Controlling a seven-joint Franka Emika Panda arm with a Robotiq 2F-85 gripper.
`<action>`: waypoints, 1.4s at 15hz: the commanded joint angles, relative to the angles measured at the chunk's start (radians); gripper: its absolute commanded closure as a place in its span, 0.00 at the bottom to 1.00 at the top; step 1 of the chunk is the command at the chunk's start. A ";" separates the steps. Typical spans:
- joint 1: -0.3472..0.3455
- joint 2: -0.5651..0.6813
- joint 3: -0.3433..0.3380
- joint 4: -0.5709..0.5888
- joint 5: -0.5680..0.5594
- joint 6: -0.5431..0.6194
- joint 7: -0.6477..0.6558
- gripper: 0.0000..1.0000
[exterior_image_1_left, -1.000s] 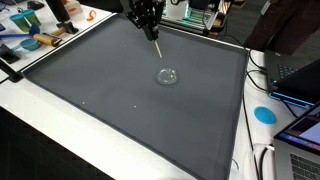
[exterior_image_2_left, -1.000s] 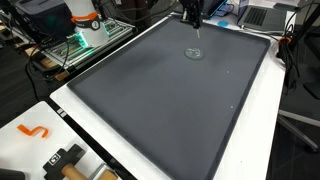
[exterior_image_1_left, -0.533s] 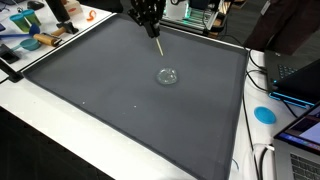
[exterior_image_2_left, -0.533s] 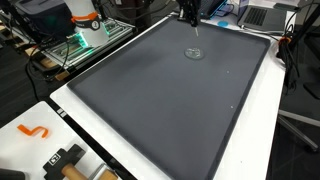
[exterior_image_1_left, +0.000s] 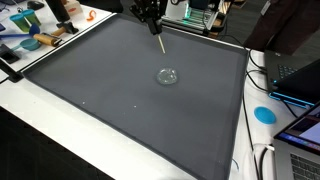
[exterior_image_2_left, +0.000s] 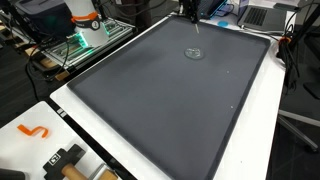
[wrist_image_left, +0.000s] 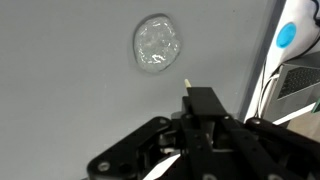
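A small clear round blob (exterior_image_1_left: 167, 76) lies near the middle of the dark grey mat (exterior_image_1_left: 110, 100); it also shows as the clear blob (exterior_image_2_left: 194, 54) and, in the wrist view, the clear blob (wrist_image_left: 157, 44). My gripper (exterior_image_1_left: 150, 16) hangs over the mat's far side, shut on a thin pale stick (exterior_image_1_left: 158, 43) that points down at a slant. The stick's tip is in the air, short of the blob and above the mat. In the wrist view the gripper (wrist_image_left: 203, 108) fills the lower part, with only the stick's tip (wrist_image_left: 186, 85) showing past the black fingers.
A blue disc (exterior_image_1_left: 264, 114) and a laptop (exterior_image_1_left: 298, 76) lie beside the mat on the white table. Small tools and a blue item (exterior_image_1_left: 32, 42) crowd one far corner. An orange hook (exterior_image_2_left: 33, 130) and a green-lit rack (exterior_image_2_left: 84, 40) sit off the mat.
The gripper has risen a little with the stick, lifting its tip further from the mat. The clear blob has not moved.
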 joint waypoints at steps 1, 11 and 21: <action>0.020 -0.042 -0.008 -0.042 0.020 0.023 -0.015 0.97; 0.055 -0.056 0.003 -0.008 -0.178 -0.014 0.152 0.97; 0.104 0.007 0.037 0.169 -0.558 -0.228 0.445 0.97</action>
